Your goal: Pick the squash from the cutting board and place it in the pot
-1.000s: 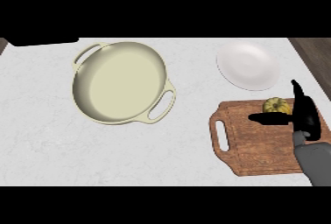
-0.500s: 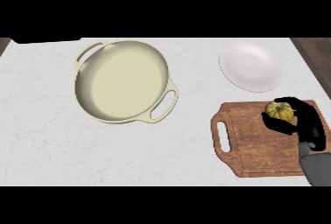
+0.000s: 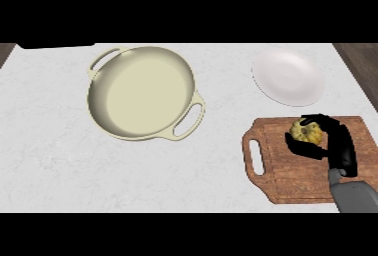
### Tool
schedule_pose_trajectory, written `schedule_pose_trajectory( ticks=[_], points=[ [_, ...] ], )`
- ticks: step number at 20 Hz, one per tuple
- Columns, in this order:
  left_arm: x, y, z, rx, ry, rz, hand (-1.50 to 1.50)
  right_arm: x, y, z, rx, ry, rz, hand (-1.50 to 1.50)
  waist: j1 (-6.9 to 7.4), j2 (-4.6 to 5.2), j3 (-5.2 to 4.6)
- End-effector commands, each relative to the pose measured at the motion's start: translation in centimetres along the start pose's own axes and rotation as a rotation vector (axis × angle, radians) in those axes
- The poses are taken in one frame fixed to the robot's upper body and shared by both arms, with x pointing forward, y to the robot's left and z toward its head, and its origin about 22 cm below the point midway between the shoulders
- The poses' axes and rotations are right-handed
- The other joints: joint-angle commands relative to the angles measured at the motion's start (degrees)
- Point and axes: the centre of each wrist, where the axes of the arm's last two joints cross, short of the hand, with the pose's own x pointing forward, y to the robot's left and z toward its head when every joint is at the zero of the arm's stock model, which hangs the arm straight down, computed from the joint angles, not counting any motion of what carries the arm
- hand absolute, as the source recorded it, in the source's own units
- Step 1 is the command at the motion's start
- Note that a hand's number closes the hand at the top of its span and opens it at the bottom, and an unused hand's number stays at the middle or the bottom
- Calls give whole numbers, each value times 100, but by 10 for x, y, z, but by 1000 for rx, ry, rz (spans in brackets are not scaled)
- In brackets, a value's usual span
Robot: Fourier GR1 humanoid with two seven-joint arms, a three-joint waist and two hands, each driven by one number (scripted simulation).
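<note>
Squash (image 3: 306, 131) is being held at the far middle part of the cutting board (image 3: 295, 172), where it is being enclosed by the right hand (image 3: 334, 142). The fingers (image 3: 304, 148) and thumb are being curled round the yellow squash from its near and right sides, so that most of its top is being left in view. The left hand is not being shown in the head view.

The grasp step is judged to be in hand; whether the squash is being lifted off the board yet cannot be told. For the next move, the squash is to be raised clear of the board and carried left and slightly far, over the near rim and handle of the pot (image 3: 144, 92), which is lying well apart from the board. The white plate (image 3: 288, 76), lying just beyond the board, is not being called for.

Compared with a second ago, when the hand was being held open beside the squash with straight fingers, the fingers are now being closed round it. The pot, plate and board are being kept in unchanged places.
</note>
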Motion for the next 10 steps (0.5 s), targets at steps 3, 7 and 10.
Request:
schedule_pose_trajectory(
  ticks=[3, 7, 10],
  points=[
    [86, 10, -38, 6, -414, -61, 0, 50, 86, 57, 275, -200, -354, 150, 25, -24, 62],
    [100, 10, -43, 0, -446, -53, 0, 43, 96, 72, 285, -359, -298, 150, -60, -2, 20],
    [101, 14, -47, 6, -432, -55, 0, 52, 107, 84, 274, -402, -347, 150, -60, 6, 5]
  ],
)
